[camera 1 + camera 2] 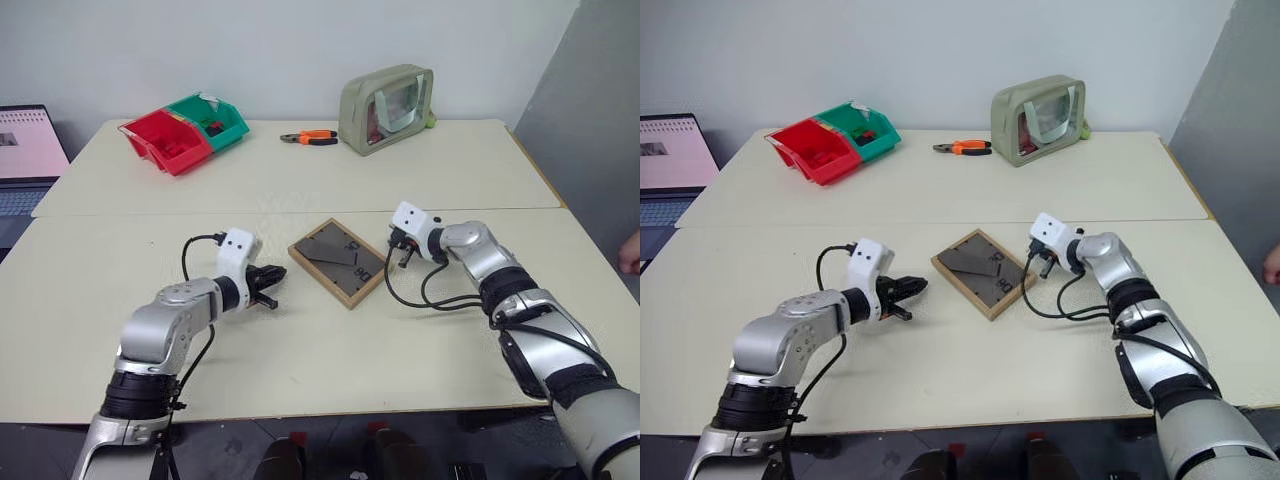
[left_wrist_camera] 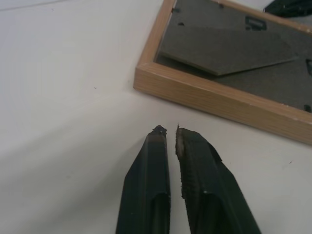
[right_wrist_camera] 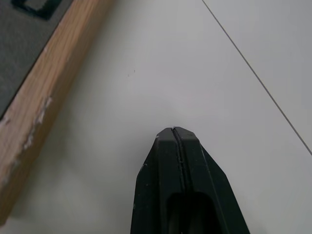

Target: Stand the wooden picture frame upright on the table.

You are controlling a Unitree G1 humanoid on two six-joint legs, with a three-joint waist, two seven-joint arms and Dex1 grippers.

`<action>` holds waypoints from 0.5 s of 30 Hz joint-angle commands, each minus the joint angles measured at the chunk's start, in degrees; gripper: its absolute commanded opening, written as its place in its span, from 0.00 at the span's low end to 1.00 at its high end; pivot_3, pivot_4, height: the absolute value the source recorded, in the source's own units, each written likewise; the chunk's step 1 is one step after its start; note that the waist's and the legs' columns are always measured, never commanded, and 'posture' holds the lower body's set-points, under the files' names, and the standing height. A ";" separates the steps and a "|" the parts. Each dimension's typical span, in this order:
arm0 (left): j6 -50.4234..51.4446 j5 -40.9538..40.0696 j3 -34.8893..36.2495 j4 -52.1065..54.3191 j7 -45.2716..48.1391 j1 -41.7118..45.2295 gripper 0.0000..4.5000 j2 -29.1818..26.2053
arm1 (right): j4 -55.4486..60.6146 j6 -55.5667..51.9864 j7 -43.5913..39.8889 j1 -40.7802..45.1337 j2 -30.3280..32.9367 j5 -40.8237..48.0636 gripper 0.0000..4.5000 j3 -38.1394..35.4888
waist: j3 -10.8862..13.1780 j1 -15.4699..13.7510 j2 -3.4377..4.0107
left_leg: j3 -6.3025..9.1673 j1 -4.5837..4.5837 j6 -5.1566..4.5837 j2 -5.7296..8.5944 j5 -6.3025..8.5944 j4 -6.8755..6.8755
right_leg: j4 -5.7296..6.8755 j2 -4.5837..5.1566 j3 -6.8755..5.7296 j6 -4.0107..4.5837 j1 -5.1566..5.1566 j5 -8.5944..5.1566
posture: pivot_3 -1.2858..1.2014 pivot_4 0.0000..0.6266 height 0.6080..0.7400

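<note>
Table [image 1: 300,370]: frame [image 1: 338,261] face-down; right wrist view shows scuffed edge.

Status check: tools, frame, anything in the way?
Left tool and right tool shut, empty, flanking frame. Wooden picture frame flat, back up, untouched. Nothing blocking.

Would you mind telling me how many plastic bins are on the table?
2: a red bin and a green bin, side by side at the table's far left corner.

Head looks down; wrists near table [image 1: 300,360].
</note>
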State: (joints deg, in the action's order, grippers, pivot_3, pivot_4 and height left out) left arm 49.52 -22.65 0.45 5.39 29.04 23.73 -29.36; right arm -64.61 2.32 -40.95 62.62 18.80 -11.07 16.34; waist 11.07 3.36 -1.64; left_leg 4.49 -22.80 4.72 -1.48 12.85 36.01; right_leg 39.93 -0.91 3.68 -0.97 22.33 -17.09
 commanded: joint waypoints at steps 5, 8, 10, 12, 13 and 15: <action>0.02 2.88 -4.05 0.44 -1.83 1.70 0.01 2.90 | 0.42 2.00 -1.21 0.43 -3.18 0.61 0.00 -2.09 | 0.00 0.05 0.00 | 0.00 0.01 0.00 0.00 0.00 0.01 | 0.03 0.00 0.00 0.00 0.00 0.00 | 0.52 0.24 1.00; 0.01 4.02 -5.64 -1.06 -2.13 2.72 0.01 4.37 | 3.52 1.16 -3.13 -1.09 -4.17 1.49 0.00 -2.49 | 0.00 -0.01 0.01 | 0.01 0.01 0.00 0.00 0.00 0.02 | 0.03 0.00 -0.02 0.00 0.00 0.00 | 0.52 0.24 1.00; -0.07 4.57 -6.29 -1.80 -1.81 3.36 0.01 4.77 | 6.77 -0.75 -4.64 -2.38 -4.75 2.57 0.00 -2.95 | 0.00 -0.04 0.01 | 0.02 0.01 0.00 0.00 0.00 0.02 | 0.05 0.00 -0.03 0.00 -0.01 0.00 | 0.52 0.24 1.00; -0.10 5.07 -6.80 -2.13 -1.43 3.69 0.01 4.76 | 12.00 -3.86 -6.25 -4.72 -5.27 3.89 0.00 -3.24 | 0.00 -0.10 0.01 | 0.04 0.00 0.00 0.00 0.00 0.02 | 0.05 0.00 -0.05 -0.01 0.00 0.00 | 0.52 0.24 1.00; -0.05 5.24 -6.91 -2.14 -1.28 3.74 0.01 4.68 | 14.91 -5.76 -7.09 -6.01 -5.39 4.48 0.00 -3.34 | -0.01 -0.10 0.01 | 0.05 0.00 0.00 -0.01 0.00 0.02 | 0.04 0.00 -0.05 -0.01 -0.01 0.00 | 0.52 0.24 1.00; 0.32 5.37 -6.87 -1.77 -0.90 3.59 0.01 4.40 | 21.58 -9.63 -8.64 -8.92 -5.11 5.23 0.00 -3.06 | -0.01 -0.14 0.02 | 0.05 0.00 0.01 -0.01 0.00 0.02 | 0.05 0.01 -0.04 -0.01 -0.01 0.00 | 0.52 0.24 1.00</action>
State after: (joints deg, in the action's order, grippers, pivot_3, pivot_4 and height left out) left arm 49.70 -17.65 -5.66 3.41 27.55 26.91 -25.02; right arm -49.64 -4.77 -46.76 54.52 14.76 -7.78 13.05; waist 11.06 3.22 -1.62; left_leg 4.57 -22.80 4.72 -1.51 12.84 36.04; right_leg 39.99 -0.89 3.63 -0.98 22.31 -17.08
